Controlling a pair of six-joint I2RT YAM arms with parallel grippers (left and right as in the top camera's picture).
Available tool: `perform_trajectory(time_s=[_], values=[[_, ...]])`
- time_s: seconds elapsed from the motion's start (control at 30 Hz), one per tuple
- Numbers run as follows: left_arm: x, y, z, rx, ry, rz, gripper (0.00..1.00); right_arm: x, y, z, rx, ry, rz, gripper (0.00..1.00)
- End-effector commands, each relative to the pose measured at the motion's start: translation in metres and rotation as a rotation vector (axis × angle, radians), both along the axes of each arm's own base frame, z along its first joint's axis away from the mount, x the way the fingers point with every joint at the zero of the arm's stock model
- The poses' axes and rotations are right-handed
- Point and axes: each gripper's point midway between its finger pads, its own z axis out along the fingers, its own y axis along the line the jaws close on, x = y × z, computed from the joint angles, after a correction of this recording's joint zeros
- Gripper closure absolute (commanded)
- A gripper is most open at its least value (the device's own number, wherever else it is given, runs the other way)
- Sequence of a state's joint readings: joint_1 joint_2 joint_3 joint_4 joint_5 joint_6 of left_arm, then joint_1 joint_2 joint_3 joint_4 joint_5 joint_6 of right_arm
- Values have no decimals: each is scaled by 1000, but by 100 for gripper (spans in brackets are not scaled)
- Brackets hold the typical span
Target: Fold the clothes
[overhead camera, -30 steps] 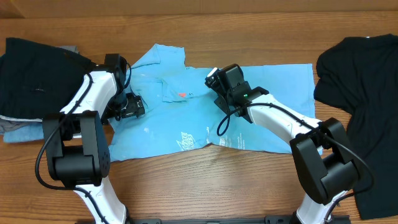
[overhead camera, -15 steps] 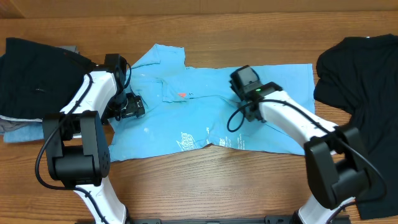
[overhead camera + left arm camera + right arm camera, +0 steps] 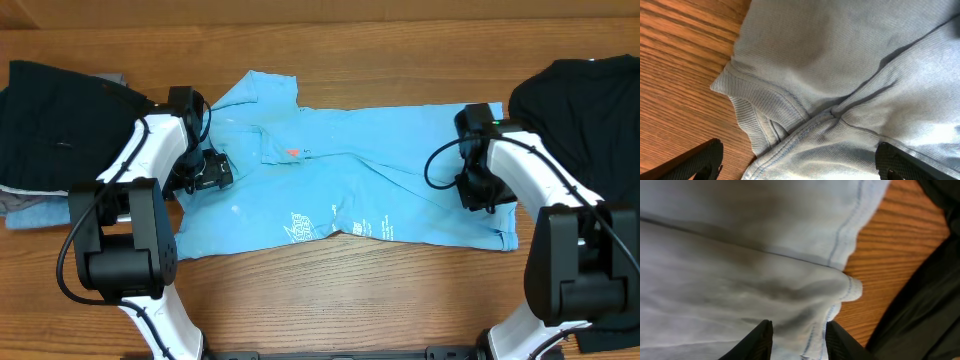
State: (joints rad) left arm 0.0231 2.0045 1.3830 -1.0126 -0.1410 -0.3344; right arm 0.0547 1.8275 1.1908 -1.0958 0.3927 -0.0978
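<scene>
The wooden table (image 3: 320,300) ran past the left and right borders of the overhead view, so none of its edges could be traced in full. The light blue T-shirt (image 3: 340,190) lay spread across its middle, collar end toward the left, hem toward the right, with a long crease running across the chest. Part of its left sleeve area was covered by the left arm, and part of its right end by the right arm.

At the table's right edge a plain black shirt (image 3: 590,110) was cut off by the frame, and its near side lay just beside the T-shirt's hem. At the left edge sat a pile of folded garments (image 3: 50,120), black on top, with grey and dull blue showing beneath. How many pieces it held could not be made out.

The left gripper (image 3: 205,170) hung over the T-shirt's collar. In the left wrist view its (image 3: 800,165) fingers stood wide apart at the frame's bottom corners, grasping nothing, with ribbed collar between.

The right gripper (image 3: 478,190) sat at the hem's far right corner. In the right wrist view its (image 3: 799,342) fingers stood partly apart astride a bunched fold of hem. They were opening, not pinching it.

White lettering (image 3: 300,227) showed near the front edge, too small to read, and a red mark (image 3: 293,152) sat by the collar.
</scene>
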Motion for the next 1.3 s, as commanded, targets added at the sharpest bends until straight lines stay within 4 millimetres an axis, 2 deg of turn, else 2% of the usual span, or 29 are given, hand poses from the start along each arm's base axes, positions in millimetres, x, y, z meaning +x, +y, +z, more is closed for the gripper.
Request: perform_trajectory(time_s=[0.0,0.03,0.07,0.1,0.2,0.27,0.4,0.53,0.7,0.87,1.03,1.27], values=[[9,-3,12,-10,-44,7,0,-2,-7,9,15,-12,-23,62],[9,-3,12,-10,-44,7,0,-4,-8,8,20,-15,-54,60],[9,-3,12,-10,-44,7,0,-4,-9,8,14,-39,-122,52],[9,-3,12,-10,-44,7,0,-6,-12,8,5,-77,-248,37],[9,-3,12,-10,-44,7,0,-24,-16,5,68,-99,-618,36],[9,-3,12,-10,-44,7,0,-29,-15,2,133,-85,-731,36],[9,-3,12,-10,-44,7,0,-32,3,2,353,-25,-861,37],[9,-3,12,-10,-44,7,0,-18,9,2,468,-60,-902,43],[9,-3,12,-10,-44,7,0,-5,5,0,481,-118,-890,51],[9,-3,12,-10,-44,7,0,-8,6,1,467,-112,-968,52],[9,-3,12,-10,-44,7,0,-21,9,2,449,-56,-992,49],[9,-3,12,-10,-44,7,0,-27,-1,-1,373,-70,-1039,46]])
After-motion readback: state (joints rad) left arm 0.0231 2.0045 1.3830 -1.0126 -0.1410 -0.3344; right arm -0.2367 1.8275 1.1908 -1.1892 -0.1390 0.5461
